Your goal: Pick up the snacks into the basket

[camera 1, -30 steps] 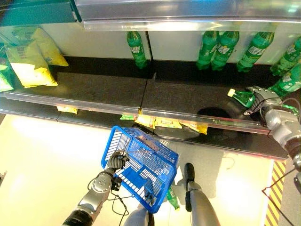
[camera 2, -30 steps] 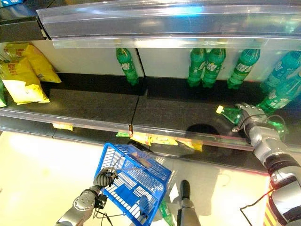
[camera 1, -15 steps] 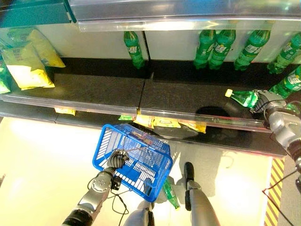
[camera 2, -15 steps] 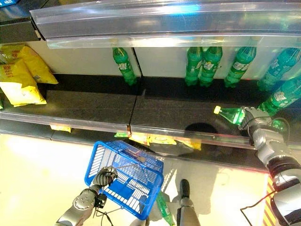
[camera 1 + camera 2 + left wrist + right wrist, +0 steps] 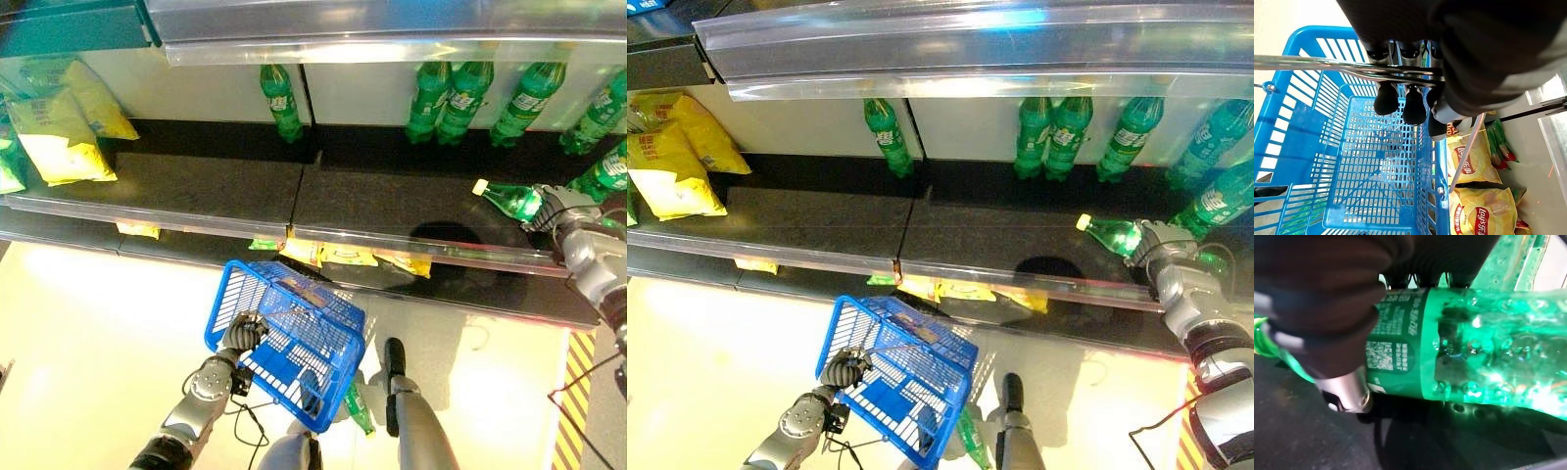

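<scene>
Right robot hand point(image 5: 1161, 245) is wrapped round a green bottle point(image 5: 509, 201), tipped sideways above the shelf point(image 5: 392, 201), while the left robot hand point(image 5: 245, 333) clenches the blue basket point(image 5: 294, 343) handle, holding it below to receive.

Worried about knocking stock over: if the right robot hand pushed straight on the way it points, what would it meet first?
The right robot hand, shut on a green bottle, points left along the shelf. The way looks free, though depth is unclear.

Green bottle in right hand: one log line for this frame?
right hand: shut on green bottle, over shelf | left hand: shut on basket handle | blue basket: empty
</scene>
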Robot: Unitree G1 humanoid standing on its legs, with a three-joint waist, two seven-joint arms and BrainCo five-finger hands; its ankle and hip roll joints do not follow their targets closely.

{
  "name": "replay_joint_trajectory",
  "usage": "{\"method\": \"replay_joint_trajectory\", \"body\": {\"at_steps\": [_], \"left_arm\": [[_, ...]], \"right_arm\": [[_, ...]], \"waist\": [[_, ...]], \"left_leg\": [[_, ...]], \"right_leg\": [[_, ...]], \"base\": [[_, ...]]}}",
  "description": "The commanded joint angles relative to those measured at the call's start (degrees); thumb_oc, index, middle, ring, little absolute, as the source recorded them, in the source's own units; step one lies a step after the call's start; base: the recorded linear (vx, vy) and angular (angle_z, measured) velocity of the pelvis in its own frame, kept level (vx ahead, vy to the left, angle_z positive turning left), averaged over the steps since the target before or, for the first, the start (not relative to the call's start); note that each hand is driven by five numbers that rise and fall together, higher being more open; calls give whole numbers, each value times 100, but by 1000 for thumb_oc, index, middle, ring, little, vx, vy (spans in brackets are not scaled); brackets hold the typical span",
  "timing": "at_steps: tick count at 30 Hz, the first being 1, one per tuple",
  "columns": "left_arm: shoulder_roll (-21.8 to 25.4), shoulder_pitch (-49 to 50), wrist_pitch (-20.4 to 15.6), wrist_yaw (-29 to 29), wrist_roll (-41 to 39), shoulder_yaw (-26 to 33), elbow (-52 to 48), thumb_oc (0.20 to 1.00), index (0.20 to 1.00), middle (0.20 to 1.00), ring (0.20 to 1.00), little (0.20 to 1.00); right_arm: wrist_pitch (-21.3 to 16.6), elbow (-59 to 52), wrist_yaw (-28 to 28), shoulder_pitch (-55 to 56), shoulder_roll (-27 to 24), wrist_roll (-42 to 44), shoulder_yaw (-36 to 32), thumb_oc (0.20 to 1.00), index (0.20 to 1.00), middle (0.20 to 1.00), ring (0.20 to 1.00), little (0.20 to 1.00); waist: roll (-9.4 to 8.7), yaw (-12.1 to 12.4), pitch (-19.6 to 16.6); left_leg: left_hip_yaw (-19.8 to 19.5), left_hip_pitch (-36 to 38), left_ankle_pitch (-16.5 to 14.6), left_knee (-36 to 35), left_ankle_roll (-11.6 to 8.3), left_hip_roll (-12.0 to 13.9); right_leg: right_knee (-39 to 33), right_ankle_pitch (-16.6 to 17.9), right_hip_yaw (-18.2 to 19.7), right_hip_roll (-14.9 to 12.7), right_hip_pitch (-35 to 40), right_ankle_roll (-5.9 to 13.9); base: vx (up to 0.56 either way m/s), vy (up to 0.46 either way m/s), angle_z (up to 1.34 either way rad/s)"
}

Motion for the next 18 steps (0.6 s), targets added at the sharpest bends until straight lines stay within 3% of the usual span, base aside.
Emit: {"method": "replay_joint_trajectory", "body": {"at_steps": [1, 4, 9, 13, 14, 18], "left_arm": [[277, 148, -426, 147, -176, 348, -674, 200, 200, 200, 200, 200], [273, 133, -413, 142, -172, 348, -667, 200, 200, 200, 200, 200], [297, 88, -360, 144, -54, 406, -633, 200, 200, 200, 200, 200], [359, -31, -278, 79, 133, 390, -425, 200, 200, 200, 200, 200], [386, -142, -236, 59, 234, 370, -286, 200, 200, 200, 200, 200], [413, -342, -190, 59, 443, 330, -85, 200, 200, 200, 200, 200]], "right_arm": [[-32, -175, 66, 355, 61, 506, 34, 200, 200, 200, 200, 200], [-86, -676, 118, 452, 150, 814, -83, 200, 200, 200, 200, 200], [-387, -2630, 235, 1098, 245, 1493, -525, 200, 200, 200, 200, 200], [-670, -4062, 587, 1897, 80, 1858, -915, 200, 200, 200, 200, 200], [-803, -4582, 760, 2232, -79, 1969, -1015, 200, 200, 200, 200, 200], [-958, -5389, 1044, 2762, -293, 2242, -1233, 200, 200, 200, 200, 200]], "waist": [[-141, 23, -218], [-175, 10, -216], [-351, -58, -235], [-571, -102, -275], [-700, -141, -299], [-895, -189, -352]], "left_leg": [[-144, -611, -212, 631, -229, 150], [-154, -614, -220, 650, -221, 157], [-161, -607, -261, 726, -208, 199], [-194, -588, -304, 809, -205, 226], [-203, -565, -320, 821, -206, 249], [-204, -539, -350, 861, -213, 287]], "right_leg": [[147, -392, 356, -166, -56, 651], [150, -389, 367, -158, -55, 647], [113, -373, 369, -141, -15, 658], [99, -372, 342, -139, 71, 669], [81, -359, 323, -138, 118, 674], [33, -336, 285, -134, 205, 685]], "base": [[0, 0, 0], [0, 0, 0], [0, 0, 0], [7, -4, 2], [23, -9, 6], [15, 4, 13]]}}
